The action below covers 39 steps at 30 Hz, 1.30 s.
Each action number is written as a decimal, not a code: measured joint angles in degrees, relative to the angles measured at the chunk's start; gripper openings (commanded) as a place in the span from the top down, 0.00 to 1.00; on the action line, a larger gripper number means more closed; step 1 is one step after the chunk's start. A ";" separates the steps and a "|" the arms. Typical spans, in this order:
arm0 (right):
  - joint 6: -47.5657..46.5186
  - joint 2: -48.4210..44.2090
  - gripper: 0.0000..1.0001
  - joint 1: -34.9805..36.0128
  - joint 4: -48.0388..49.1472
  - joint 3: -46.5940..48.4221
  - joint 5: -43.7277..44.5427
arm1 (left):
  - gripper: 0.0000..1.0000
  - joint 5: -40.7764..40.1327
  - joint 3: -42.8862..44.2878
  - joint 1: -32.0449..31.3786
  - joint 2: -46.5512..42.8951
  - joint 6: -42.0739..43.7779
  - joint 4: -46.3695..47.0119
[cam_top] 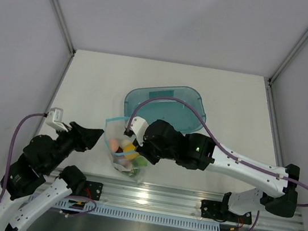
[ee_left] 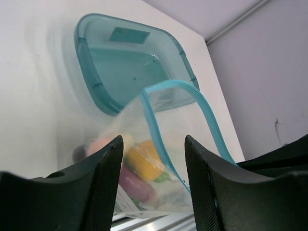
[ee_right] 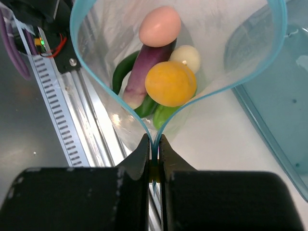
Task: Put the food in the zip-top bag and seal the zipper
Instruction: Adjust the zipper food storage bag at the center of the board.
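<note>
Food: the pink ball (ee_right: 160, 26), eggplant (ee_right: 144, 67), orange ball (ee_right: 171, 83), egg (ee_right: 185, 57), green chunk (ee_right: 163, 114) and dark green vegetable (ee_right: 122, 72) are heaped at the bottom of the bag (cam_top: 116, 130).
Bag: it sits at the table's (cam_top: 230, 103) near edge, just in front of the tray (cam_top: 191, 98), with its mouth gaping.
Zipper (ee_left: 167, 83): it forms a wide open loop, and its two sides meet only at the pinched end.
Right gripper (ee_right: 153, 144): its fingers are pressed together on the zipper's end.
Left gripper (ee_left: 153, 144): its fingers are spread and hold nothing. It is just beside the bag, but whether it touches cannot be told.
Tray: no food shows in it.
Done: filling looks complete.
Left: the whole seal, which likely calls for steadying the far end and pressing the strip shut along its length.
</note>
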 measured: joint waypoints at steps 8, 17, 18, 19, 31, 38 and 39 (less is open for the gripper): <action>-2.25 0.33 1.00 0.00 -3.06 0.00 1.14 | 0.38 -4.79 6.54 0.00 5.86 5.31 -0.72; -3.28 0.33 1.00 0.17 -3.10 -0.15 2.40 | 0.40 -1.31 7.50 0.00 16.98 9.77 1.62; -3.43 0.33 1.00 0.17 -3.08 -0.15 2.43 | 0.40 -0.63 7.50 0.00 17.97 10.14 2.08; -3.61 0.33 1.00 0.17 -3.06 -0.15 2.45 | 0.39 0.31 7.50 0.00 18.78 10.51 2.51; -3.82 -0.09 1.00 0.35 -2.91 -1.53 3.58 | 0.47 3.15 6.93 0.00 26.36 10.47 5.46; -3.82 -1.81 1.00 0.33 -3.26 -2.91 4.33 | 0.61 -0.17 6.14 0.00 27.74 9.86 6.29; -3.85 -1.95 1.00 0.33 -3.34 -2.91 4.42 | 0.63 -0.46 6.05 0.00 28.15 9.86 6.47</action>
